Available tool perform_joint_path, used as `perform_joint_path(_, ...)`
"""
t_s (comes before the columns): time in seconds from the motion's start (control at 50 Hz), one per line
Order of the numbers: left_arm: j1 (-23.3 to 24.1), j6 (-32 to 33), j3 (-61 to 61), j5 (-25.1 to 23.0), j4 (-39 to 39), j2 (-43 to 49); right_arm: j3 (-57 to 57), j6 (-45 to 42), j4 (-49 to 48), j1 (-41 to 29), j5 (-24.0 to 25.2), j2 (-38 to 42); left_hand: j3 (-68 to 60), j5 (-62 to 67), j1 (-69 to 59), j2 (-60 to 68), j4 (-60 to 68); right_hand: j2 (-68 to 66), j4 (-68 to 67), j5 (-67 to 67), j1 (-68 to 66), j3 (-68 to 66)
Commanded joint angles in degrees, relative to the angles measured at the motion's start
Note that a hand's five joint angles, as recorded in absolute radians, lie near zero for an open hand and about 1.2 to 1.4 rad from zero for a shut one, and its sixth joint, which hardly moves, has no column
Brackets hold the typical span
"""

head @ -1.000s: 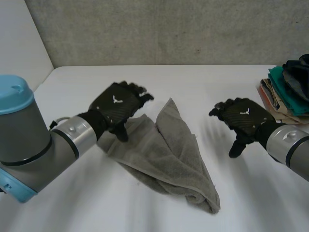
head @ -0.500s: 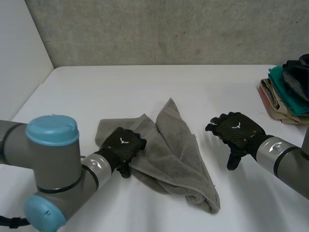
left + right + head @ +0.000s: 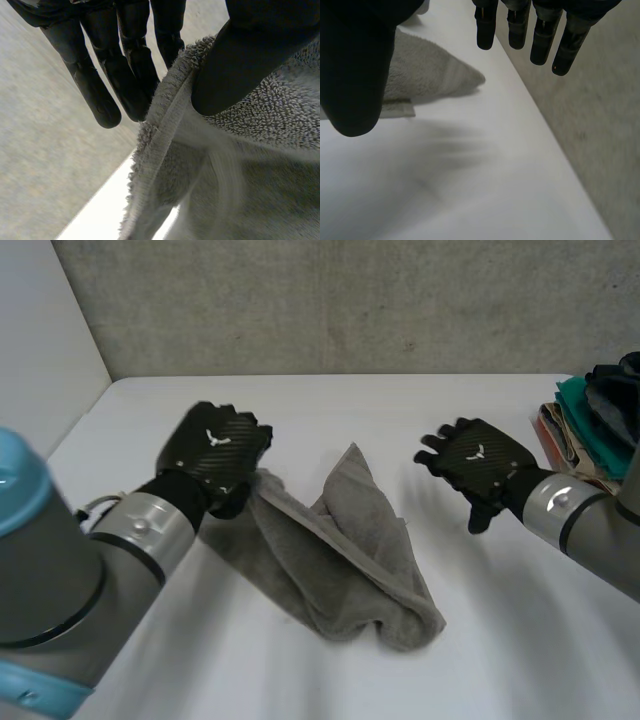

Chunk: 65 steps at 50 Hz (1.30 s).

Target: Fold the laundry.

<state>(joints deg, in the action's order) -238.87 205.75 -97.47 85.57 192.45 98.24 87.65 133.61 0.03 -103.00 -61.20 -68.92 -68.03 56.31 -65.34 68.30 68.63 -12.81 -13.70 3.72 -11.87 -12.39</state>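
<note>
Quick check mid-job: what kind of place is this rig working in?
Probably a lab test bench rather than a home: a white table against a plain grey wall, a single grey towel pinched by the left robot hand, and a stack of clothes at the table's edge.

White table [image 3: 330, 400]; grey concrete wall [image 3: 350, 300] behind.

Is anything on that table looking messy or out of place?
The grey towel lies crumpled and twisted, not flat. The left hand pinches one edge, lifted off the table. The right hand hovers open beside it.
</note>
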Motion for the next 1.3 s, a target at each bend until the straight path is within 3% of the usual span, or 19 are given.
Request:
perform_joint_path(0.02,-1.5,0.4,-2.1,0.0,-0.5,-6.5,-10.7,-8.3,9.4,-1.7,15.4,9.4,-12.0,13.7,-14.7,11.7,11.4,2.8,3.7,-3.7,1.9,2.4)
perform_joint_path(0.14,-6.0,0.4,-1.1,0.2,-1.7,-8.9,-15.7,-10.7,20.5,-4.3,16.6,16.0,-12.0,13.7,-14.7,11.7,11.4,2.8,3.7,-3.7,1.9,2.4)
perform_joint_path(0.24,-8.3,0.4,-0.1,0.2,-2.4,-9.9,-16.3,-12.1,21.9,-6.9,15.1,17.1,-12.0,13.7,-14.7,11.7,11.4,2.8,3.7,-3.7,1.9,2.4)
perform_joint_path(0.44,-10.2,3.1,0.3,0.2,-4.0,-11.0,-16.9,-5.3,21.9,-7.0,12.8,16.5,-12.0,13.7,-14.7,11.7,11.4,2.8,3.7,-3.7,1.9,2.4)
perform_joint_path(0.56,-11.0,4.3,0.5,0.2,-3.9,-11.5,-17.7,5.2,21.9,-3.7,7.7,11.7,-12.0,13.7,-14.7,11.7,11.4,2.8,3.7,-3.7,1.9,2.4)
perform_joint_path(0.68,-10.9,4.2,1.0,0.1,-3.8,-13.3,-9.8,11.8,23.7,-0.7,7.6,10.4,-12.0,13.7,-14.7,11.7,11.4,-3.3,-2.4,2.4,-4.3,-3.7)
perform_joint_path(0.82,-10.6,4.0,1.4,0.1,-3.8,-14.4,-1.3,15.0,19.0,-1.9,7.5,10.2,-12.0,13.7,-14.7,11.7,11.4,-12.9,-12.0,12.0,-13.9,-13.3)
perform_joint_path(0.92,-10.5,4.0,1.6,0.2,-3.8,-14.7,-1.6,24.9,9.1,-5.4,6.9,10.6,-12.0,13.7,-14.7,11.7,11.4,-13.9,-13.0,13.0,-14.9,-14.3)
perform_joint_path(0.98,-10.5,4.0,1.6,0.2,-3.8,-14.7,-2.7,28.9,5.6,-6.8,6.8,11.6,-12.0,13.7,-14.7,11.7,11.4,-20.5,-19.6,19.5,-21.4,-20.9)
perform_joint_path(1.04,-10.6,4.0,1.4,0.3,-3.8,-14.8,-3.4,32.5,2.2,-8.9,6.3,13.9,-12.0,13.7,-14.7,11.7,11.4,-46.7,-45.8,45.7,-47.6,-47.1)
perform_joint_path(1.06,-10.6,3.9,1.4,0.3,-3.8,-14.8,-3.9,33.2,0.9,-9.6,5.3,14.5,-12.0,13.7,-14.7,11.7,11.4,-63.0,-62.2,62.1,-64.0,-63.5)
perform_joint_path(1.08,-10.6,3.9,1.4,0.3,-3.8,-15.0,-4.2,33.4,0.4,-9.7,4.5,14.5,-12.0,13.7,-14.7,11.7,11.4,-67.1,-66.3,66.2,-68.1,-67.6)
perform_joint_path(1.2,-10.8,3.9,1.3,0.4,-3.9,-16.4,-5.0,32.6,1.0,-9.1,-3.7,12.1,-12.0,13.7,-14.7,11.7,11.4,-67.2,-66.3,66.3,-68.1,-67.6)
perform_joint_path(1.3,-10.9,4.0,0.5,0.2,-6.0,-17.9,-4.3,21.2,6.2,-4.1,-6.6,-1.6,-12.0,13.7,-14.7,11.7,11.4,-67.2,-66.3,66.3,-68.1,-67.6)
